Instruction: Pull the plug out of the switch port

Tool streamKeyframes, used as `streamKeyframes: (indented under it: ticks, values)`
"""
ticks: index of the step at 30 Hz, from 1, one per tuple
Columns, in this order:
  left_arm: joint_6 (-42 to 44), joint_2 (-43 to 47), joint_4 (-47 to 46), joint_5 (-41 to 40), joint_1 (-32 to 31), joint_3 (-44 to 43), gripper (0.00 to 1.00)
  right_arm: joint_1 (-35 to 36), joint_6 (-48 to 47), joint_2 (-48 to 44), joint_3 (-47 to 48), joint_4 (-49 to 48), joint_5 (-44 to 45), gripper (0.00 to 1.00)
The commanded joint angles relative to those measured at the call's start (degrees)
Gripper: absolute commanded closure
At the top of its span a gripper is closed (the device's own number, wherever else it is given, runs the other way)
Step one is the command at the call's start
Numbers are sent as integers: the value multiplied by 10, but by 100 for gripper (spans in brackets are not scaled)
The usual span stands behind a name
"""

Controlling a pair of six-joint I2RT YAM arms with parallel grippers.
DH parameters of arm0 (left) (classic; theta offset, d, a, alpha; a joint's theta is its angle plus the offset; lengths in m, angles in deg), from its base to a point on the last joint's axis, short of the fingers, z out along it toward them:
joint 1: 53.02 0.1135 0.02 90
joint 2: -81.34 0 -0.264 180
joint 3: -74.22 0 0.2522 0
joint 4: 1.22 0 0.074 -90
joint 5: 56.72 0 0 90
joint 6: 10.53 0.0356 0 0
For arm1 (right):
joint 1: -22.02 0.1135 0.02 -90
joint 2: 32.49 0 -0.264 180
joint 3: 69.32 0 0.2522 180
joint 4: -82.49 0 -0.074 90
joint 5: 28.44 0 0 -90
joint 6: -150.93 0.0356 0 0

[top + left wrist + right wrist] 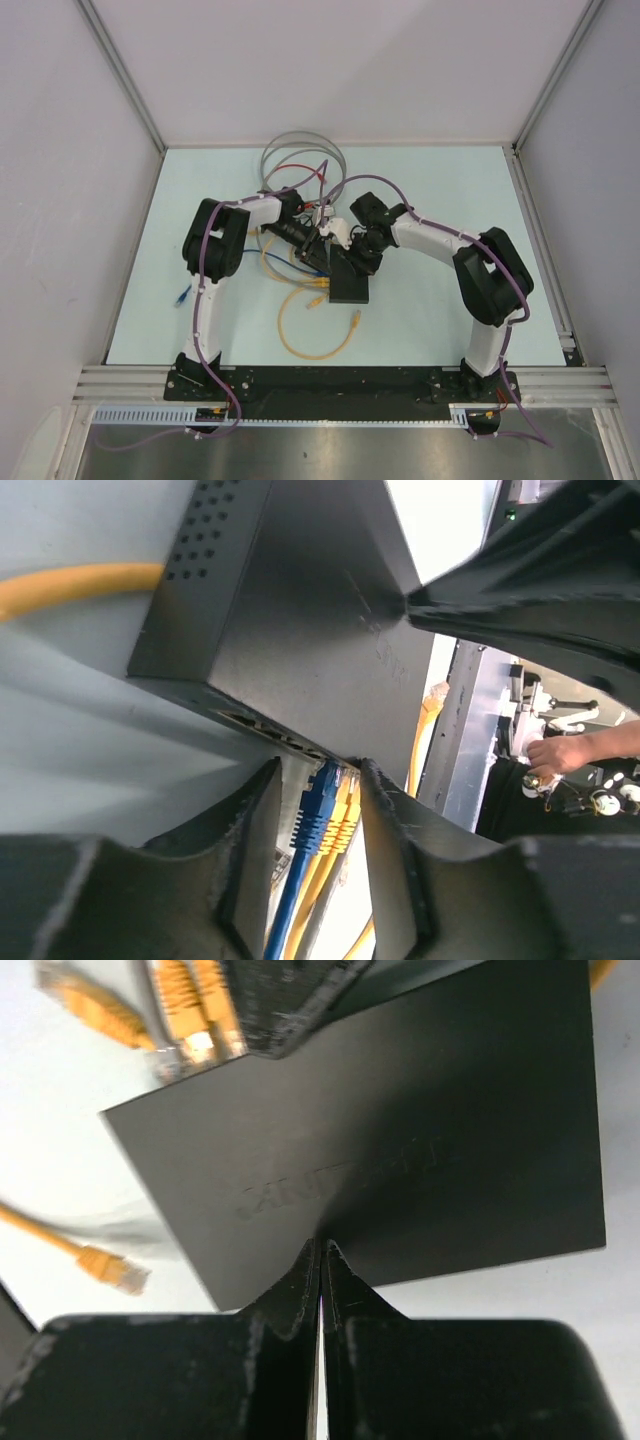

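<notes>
- the table [450,300] carries the switch [352,285], which lies flat about midway between the two arms.
- the right gripper [320,1248] rests on the switch's top face, back from the port edge. its fingers are pressed together with nothing between them. this looks like bracing the box rather than gripping.
- the left gripper [315,765] is right at the switch's port edge. its fingers stand narrowly apart, straddling the plugs, and have not yet clamped; a gap shows on the blue side.
- the blue plug [315,805] and the yellow plugs [347,815] sit side by side in the switch's ports, between the left fingers.
- the plugs' long axes run straight out from the switch's port edge toward the left wrist, in line with its fingers.
- the left arm is the nearer one, so the pull should go straight back from that edge. i cannot tell which plug is meant.
- a loose yellow plug [110,1265] lies on the table just off the switch's side.
</notes>
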Motion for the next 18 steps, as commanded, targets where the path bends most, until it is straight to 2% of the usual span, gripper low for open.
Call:
streamKeyframes:
  ticks: [1, 7, 12, 18]
  values:
    - [38, -3, 17, -16, 2, -19, 62, -3, 3, 23, 0, -25, 14, 100]
    - [57, -22, 42, -12, 3, -33, 65, 0, 8, 30, 0, -29, 15, 100]
    - [135, -38, 114, 18, 3, -56, 67, 4, 7, 38, 0, -30, 21, 100]
    - [184, -43, 138, 33, 9, -52, 70, 9, 6, 43, 0, -28, 21, 100]
